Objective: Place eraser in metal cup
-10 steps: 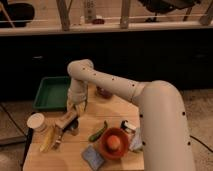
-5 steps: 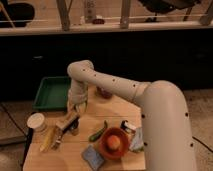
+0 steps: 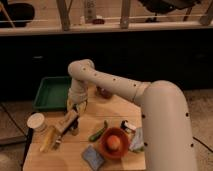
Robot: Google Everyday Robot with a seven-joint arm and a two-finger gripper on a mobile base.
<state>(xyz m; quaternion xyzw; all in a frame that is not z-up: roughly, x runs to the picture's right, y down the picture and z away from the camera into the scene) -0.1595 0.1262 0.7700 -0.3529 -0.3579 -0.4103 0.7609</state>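
The eraser (image 3: 66, 121) is a tan oblong block lying tilted at the left of the wooden table (image 3: 112, 111), its upper end pointing right and up. My gripper (image 3: 75, 108) hangs down at a slant from the white arm (image 3: 107, 84), right at the eraser's upper end. I cannot tell whether it touches the eraser. The metal cup (image 3: 74, 131) shows only as a small dark shape just below the eraser's right part, mostly hidden by it.
A green tray (image 3: 51, 93) lies at the back left. A white cup (image 3: 36, 121) and a yellow banana-like thing (image 3: 48, 139) sit left of the eraser. A green vegetable (image 3: 98, 131), an orange-red bowl (image 3: 114, 143) and a blue-grey sponge (image 3: 92, 156) lie to the right.
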